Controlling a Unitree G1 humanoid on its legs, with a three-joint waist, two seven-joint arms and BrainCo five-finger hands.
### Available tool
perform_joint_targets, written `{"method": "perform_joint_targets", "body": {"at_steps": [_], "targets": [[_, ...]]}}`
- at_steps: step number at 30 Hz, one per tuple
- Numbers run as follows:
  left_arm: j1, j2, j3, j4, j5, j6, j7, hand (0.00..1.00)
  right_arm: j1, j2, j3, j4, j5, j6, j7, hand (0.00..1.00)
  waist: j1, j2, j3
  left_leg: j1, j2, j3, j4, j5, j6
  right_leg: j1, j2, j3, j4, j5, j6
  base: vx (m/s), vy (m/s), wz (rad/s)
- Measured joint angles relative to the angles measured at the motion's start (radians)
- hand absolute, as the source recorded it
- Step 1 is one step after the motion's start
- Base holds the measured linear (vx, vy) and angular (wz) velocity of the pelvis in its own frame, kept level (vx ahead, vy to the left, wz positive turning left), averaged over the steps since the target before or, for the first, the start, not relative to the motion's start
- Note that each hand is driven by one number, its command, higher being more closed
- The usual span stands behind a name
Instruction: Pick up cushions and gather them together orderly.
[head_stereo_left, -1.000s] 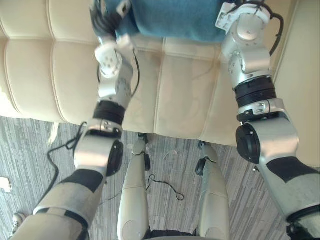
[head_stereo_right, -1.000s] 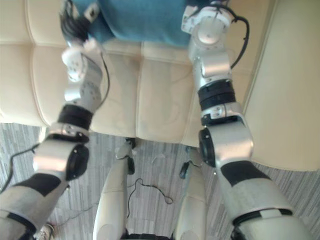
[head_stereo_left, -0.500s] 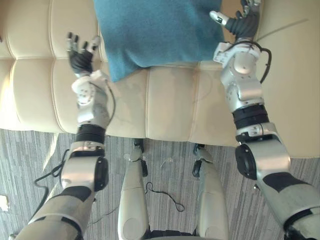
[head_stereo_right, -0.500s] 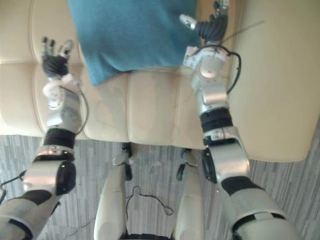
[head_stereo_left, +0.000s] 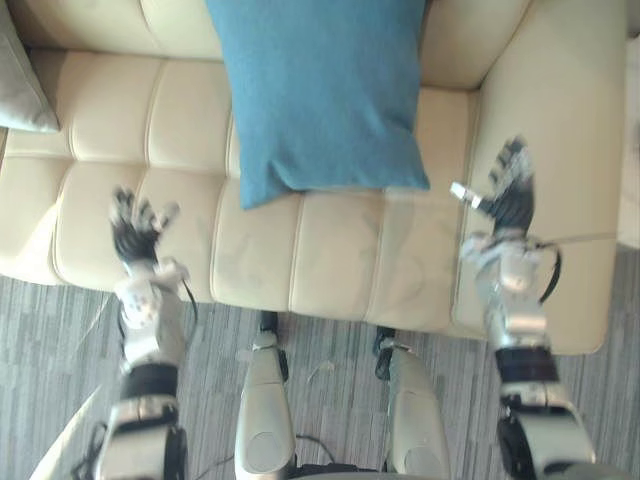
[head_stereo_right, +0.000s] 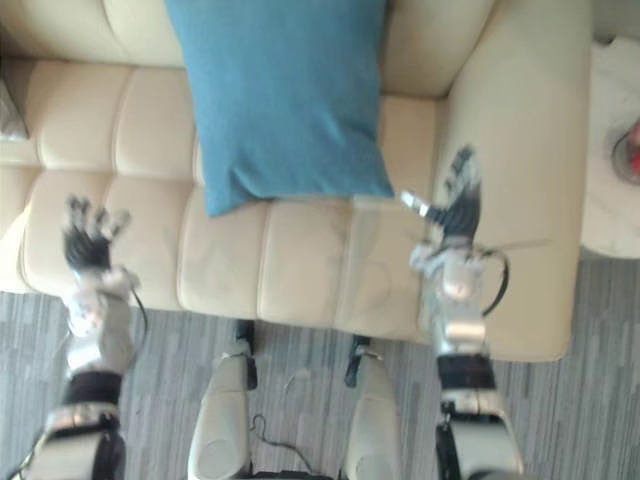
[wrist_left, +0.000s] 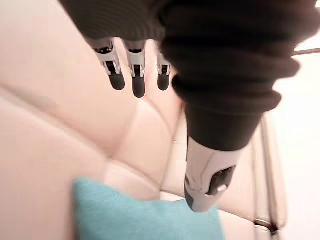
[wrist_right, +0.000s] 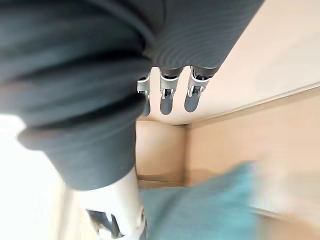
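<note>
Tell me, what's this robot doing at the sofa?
It is tidying cushions. Both hands hold nothing: the left hand and the right hand hover open over the cream sofa, either side of a blue cushion that lies on the seat against the backrest. A grey cushion sits at the sofa's far left.

**Cushion on the sofa seat, a hand on either side**

The cushion (head_stereo_left: 320, 95) lay on the sofa (head_stereo_left: 330, 250), right of centre, its far end against the backrest. A second cushion (head_stereo_left: 18, 85) sat at the sofa's left end. The left hand (head_stereo_left: 135, 235) was over the seat's front left, well apart from the cushion. The right hand (head_stereo_left: 510, 195) was by the right armrest (head_stereo_left: 570, 150). A side table (head_stereo_right: 612, 140) stood beyond that armrest.
</note>
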Motion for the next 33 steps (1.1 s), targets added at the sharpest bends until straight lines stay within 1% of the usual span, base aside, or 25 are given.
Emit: {"method": "perform_joint_targets", "body": {"at_steps": [1, 2, 3, 4, 7, 8, 9, 12, 14, 17, 20, 24, 26, 28, 29, 30, 31, 32, 33], "targets": [[0.044, -0.03, -0.015, 0.06, 0.043, 0.016, -0.018, 0.0, 0.065, 0.029, 0.0, 0.011, -0.033, 0.0, 0.013, 0.0, -0.002, -0.001, -0.034, 0.023, 0.001, 0.001, 0.0, -0.01, -0.001, 0.024, 0.0, -0.001, -0.002, -0.01, 0.002, 0.14, -0.004, 0.01], [0.068, -0.046, -0.017, 0.094, 0.064, 0.024, -0.027, 0.0, 0.095, 0.045, 0.0, 0.03, -0.054, -0.001, 0.019, 0.0, -0.002, -0.004, -0.053, 0.039, 0.001, 0.003, 0.0, -0.016, -0.004, 0.04, 0.0, -0.001, -0.004, -0.016, 0.002, 0.14, 0.002, -0.02], [0.107, -0.065, -0.023, 0.149, 0.09, 0.032, -0.036, 0.0, 0.135, 0.067, -0.001, 0.082, -0.068, 0.0, 0.027, 0.0, -0.003, -0.005, -0.078, 0.068, 0.002, 0.006, 0.0, -0.031, 0.0, 0.068, 0.0, -0.001, -0.009, -0.027, 0.004, 0.13, 0.002, -0.04], [0.137, -0.087, -0.023, 0.223, 0.135, 0.04, -0.045, 0.0, 0.167, 0.091, -0.008, 0.161, -0.1, 0.002, 0.034, 0.0, -0.006, -0.004, -0.114, 0.104, 0.004, 0.007, -0.001, -0.041, -0.008, 0.108, 0.002, -0.004, -0.021, -0.036, 0.007, 0.12, 0.002, -0.04], [0.19, -0.115, -0.023, 0.336, 0.219, 0.061, -0.059, 0.0, 0.222, 0.124, -0.032, 0.3, -0.148, 0.013, 0.042, 0.0, -0.015, 0.005, -0.18, 0.154, 0.006, 0.014, -0.005, -0.059, -0.009, 0.169, 0.004, -0.008, -0.054, -0.04, 0.012, 0.11, 0.014, -0.03], [0.209, -0.123, -0.021, 0.383, 0.252, 0.073, -0.063, 0.0, 0.237, 0.129, -0.036, 0.37, -0.178, 0.024, 0.043, 0.0, -0.018, 0.009, -0.204, 0.18, 0.006, 0.025, -0.014, -0.065, -0.008, 0.198, 0.004, -0.007, -0.075, -0.037, 0.017, 0.09, 0.04, -0.07], [0.224, -0.126, -0.021, 0.422, 0.281, 0.082, -0.067, 0.0, 0.252, 0.138, -0.046, 0.427, -0.181, 0.032, 0.044, 0.0, -0.02, 0.011, -0.227, 0.203, 0.004, 0.032, -0.03, -0.065, -0.007, 0.22, 0.004, -0.005, -0.099, -0.032, 0.022, 0.11, 0.046, -0.07], [0.252, -0.127, 0.022, 0.482, 0.316, 0.105, -0.079, 0.0, 0.276, 0.153, -0.076, 0.567, -0.217, 0.06, 0.046, 0.0, -0.024, 0.017, -0.262, 0.26, -0.003, 0.036, -0.067, -0.066, -0.007, 0.29, 0.007, -0.007, -0.167, -0.01, 0.03, 0.08, 0.035, -0.04], [0.255, -0.127, 0.048, 0.508, 0.324, 0.117, -0.079, 0.0, 0.282, 0.153, -0.108, 0.643, -0.219, 0.073, 0.047, 0.0, -0.024, 0.022, -0.281, 0.288, -0.011, 0.034, -0.09, -0.066, -0.007, 0.332, 0.007, -0.008, -0.218, 0.01, 0.037, 0.08, 0.045, 0.01], [0.255, -0.121, 0.071, 0.527, 0.339, 0.123, -0.081, 0.0, 0.278, 0.15, -0.144, 0.712, -0.232, 0.084, 0.049, 0.0, -0.026, 0.023, -0.29, 0.322, -0.023, 0.033, -0.105, -0.067, -0.004, 0.383, 0.003, -0.004, -0.271, 0.031, 0.047, 0.06, 0.052, 0.01], [0.262, -0.109, 0.075, 0.531, 0.352, 0.125, -0.081, 0.0, 0.275, 0.147, -0.149, 0.758, -0.253, 0.097, 0.051, 0.0, -0.031, 0.018, -0.298, 0.337, -0.031, 0.032, -0.101, -0.078, 0.001, 0.415, 0.001, -0.003, -0.308, 0.051, 0.053, 0.06, 0.032, 0.0], [0.261, -0.096, 0.075, 0.546, 0.355, 0.126, -0.08, 0.0, 0.257, 0.146, -0.172, 0.798, -0.253, 0.106, 0.052, 0.0, -0.034, 0.013, -0.298, 0.339, -0.034, 0.04, -0.066, -0.105, 0.006, 0.421, -0.001, 0.017, -0.319, 0.061, 0.053, 0.03, 0.032, -0.13], [0.259, -0.098, 0.076, 0.545, 0.355, 0.126, -0.078, 0.0, 0.243, 0.143, -0.19, 0.793, -0.254, 0.111, 0.049, 0.0, -0.03, 0.013, -0.296, 0.324, -0.033, 0.067, -0.027, -0.13, 0.011, 0.396, -0.002, 0.051, -0.317, 0.076, 0.053, -0.02, 0.058, -0.49], [0.246, -0.099, 0.071, 0.544, 0.355, 0.126, -0.074, 0.0, 0.213, 0.144, -0.186, 0.772, -0.255, 0.111, 0.046, 0.0, -0.029, 0.016, -0.275, 0.308, -0.026, 0.114, 0.027, -0.159, 0.02, 0.367, -0.002, 0.086, -0.309, 0.109, 0.052, -0.09, 0.093, -0.72], [0.228, -0.102, 0.053, 0.544, 0.354, 0.125, -0.066, 0.0, 0.2, 0.146, -0.178, 0.748, -0.256, 0.112, 0.039, 0.0, -0.026, 0.024, -0.259, 0.279, -0.016, 0.137, 0.066, -0.179, 0.031, 0.336, 0.0, 0.078, -0.294, 0.141, 0.043, -0.15, 0.099, -0.68], [0.209, -0.106, 0.043, 0.543, 0.355, 0.125, -0.06, 0.0, 0.194, 0.147, -0.171, 0.735, -0.256, 0.112, 0.036, 0.0, -0.027, 0.012, -0.246, 0.26, -0.019, 0.157, 0.089, -0.19, 0.052, 0.3, -0.006, 0.055, -0.277, 0.177, 0.028, -0.24, 0.135, -0.64], [0.2, -0.112, 0.034, 0.539, 0.355, 0.125, -0.059, 0.0, 0.188, 0.15, -0.169, 0.732, -0.256, 0.112, 0.034, 0.0, -0.025, 0.018, -0.248, 0.254, -0.019, 0.173, 0.085, -0.184, 0.064, 0.287, -0.005, 0.046, -0.297, 0.219, 0.018, -0.24, 0.085, -0.49], [0.188, -0.123, 0.036, 0.527, 0.355, 0.123, -0.058, 0.0, 0.174, 0.159, -0.166, 0.716, -0.255, 0.117, 0.033, 0.0, -0.024, 0.023, -0.235, 0.243, -0.003, 0.198, 0.08, -0.168, 0.077, 0.261, -0.019, 0.02, -0.203, 0.169, 0.006, -0.25, 0.076, -0.19], [0.18, -0.124, 0.029, 0.521, 0.355, 0.123, -0.058, 0.0, 0.186, 0.167, -0.16, 0.703, -0.255, 0.121, 0.031, 0.0, -0.027, 0.018, -0.224, 0.245, -0.015, 0.191, 0.085, -0.162, 0.085, 0.208, -0.046, 0.002, 0.071, 0.031, -0.01, -0.22, 0.035, 0.11]]}}
